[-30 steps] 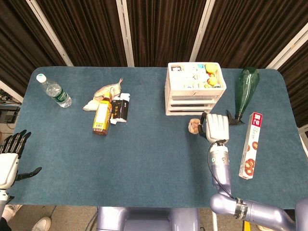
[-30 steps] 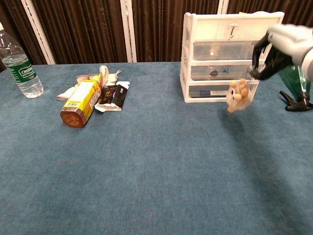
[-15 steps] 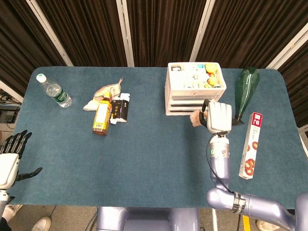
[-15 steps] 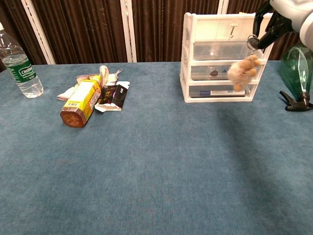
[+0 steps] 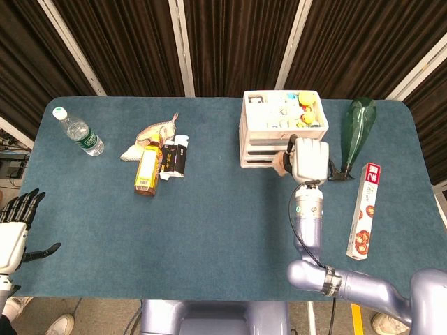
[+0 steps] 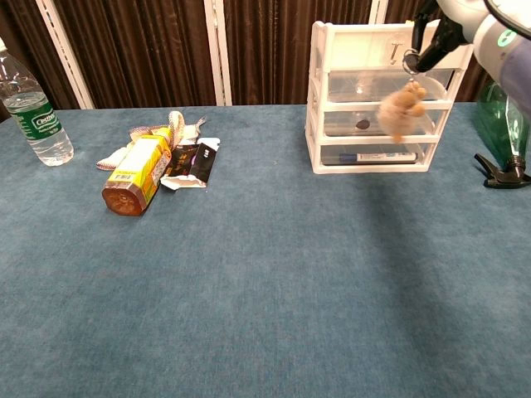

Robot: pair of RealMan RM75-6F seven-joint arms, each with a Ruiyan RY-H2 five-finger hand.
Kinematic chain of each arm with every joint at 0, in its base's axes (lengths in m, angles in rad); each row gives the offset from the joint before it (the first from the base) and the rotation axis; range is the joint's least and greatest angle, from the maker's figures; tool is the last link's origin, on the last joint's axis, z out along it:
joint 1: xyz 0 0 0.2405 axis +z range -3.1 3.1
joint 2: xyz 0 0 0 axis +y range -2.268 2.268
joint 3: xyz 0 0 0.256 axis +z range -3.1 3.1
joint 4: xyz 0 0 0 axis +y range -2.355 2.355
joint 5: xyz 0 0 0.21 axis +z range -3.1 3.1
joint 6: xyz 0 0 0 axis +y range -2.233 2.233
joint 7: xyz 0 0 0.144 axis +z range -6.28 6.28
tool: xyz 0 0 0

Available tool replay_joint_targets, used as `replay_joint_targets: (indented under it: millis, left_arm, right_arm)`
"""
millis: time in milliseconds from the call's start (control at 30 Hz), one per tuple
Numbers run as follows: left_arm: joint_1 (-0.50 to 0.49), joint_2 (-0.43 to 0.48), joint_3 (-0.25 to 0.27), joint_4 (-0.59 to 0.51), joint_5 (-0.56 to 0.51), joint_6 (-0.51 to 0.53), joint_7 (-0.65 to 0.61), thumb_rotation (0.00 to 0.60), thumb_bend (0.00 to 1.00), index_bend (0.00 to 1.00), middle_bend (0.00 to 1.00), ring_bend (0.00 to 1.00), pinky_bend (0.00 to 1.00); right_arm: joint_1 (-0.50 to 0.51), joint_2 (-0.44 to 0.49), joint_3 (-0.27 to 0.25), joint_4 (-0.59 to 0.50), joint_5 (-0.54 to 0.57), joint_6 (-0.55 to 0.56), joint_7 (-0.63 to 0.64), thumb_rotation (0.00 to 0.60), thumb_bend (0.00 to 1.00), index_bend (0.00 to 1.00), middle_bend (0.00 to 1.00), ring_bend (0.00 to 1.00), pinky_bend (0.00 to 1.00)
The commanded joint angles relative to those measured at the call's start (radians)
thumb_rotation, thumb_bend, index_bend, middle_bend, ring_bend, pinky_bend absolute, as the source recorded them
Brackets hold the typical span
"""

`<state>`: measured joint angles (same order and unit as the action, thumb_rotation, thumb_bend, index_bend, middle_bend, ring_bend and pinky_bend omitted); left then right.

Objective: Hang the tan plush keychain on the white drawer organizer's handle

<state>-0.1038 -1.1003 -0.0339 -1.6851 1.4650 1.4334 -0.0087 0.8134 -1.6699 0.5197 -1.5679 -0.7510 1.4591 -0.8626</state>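
Right hand (image 6: pixel 444 25) is cut off at the chest view's top edge; its fingers pinch the ring of the keychain (image 6: pixel 398 108). From the head view the hand covers most of the plush. Left hand (image 5: pixel 14 230) sits at the near-left counter (image 5: pixel 223 230) edge, fingers spread, grasping nothing. Spray bottle (image 5: pixel 356 132) and box (image 5: pixel 363 209) lie right of the organizer (image 6: pixel 373 99). Keychain hangs vertically, blurred, before the upper drawers, beside the top handle (image 6: pixel 396 52).

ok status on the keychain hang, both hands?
Right hand holds tan plush keychain by its ring, dangling before white drawer organizer, beside top handle; not hooked. Left hand idle, open. Nothing blocking.
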Motion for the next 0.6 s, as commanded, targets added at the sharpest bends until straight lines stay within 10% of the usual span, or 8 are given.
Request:
replay_joint_targets:
  millis: [33,600]
  left_arm:
    - [-0.001,0.002,0.000,-0.002,-0.004,-0.004,-0.003,0.600,0.02,0.00,0.00,0.00,0.00]
    - [-0.008,0.007,-0.002,-0.007,-0.014,-0.021,-0.015,0.600,0.02,0.00,0.00,0.00,0.00]
  right_arm:
    - [0.017,-0.011,0.010,0.023,0.009,-0.004,-0.002,0.600,0.37,0.60,1.00,1.00,1.00]
    - [0.079,-0.052,0.033,0.142,0.042,-0.030,0.019,0.600,0.37,0.60,1.00,1.00,1.00]
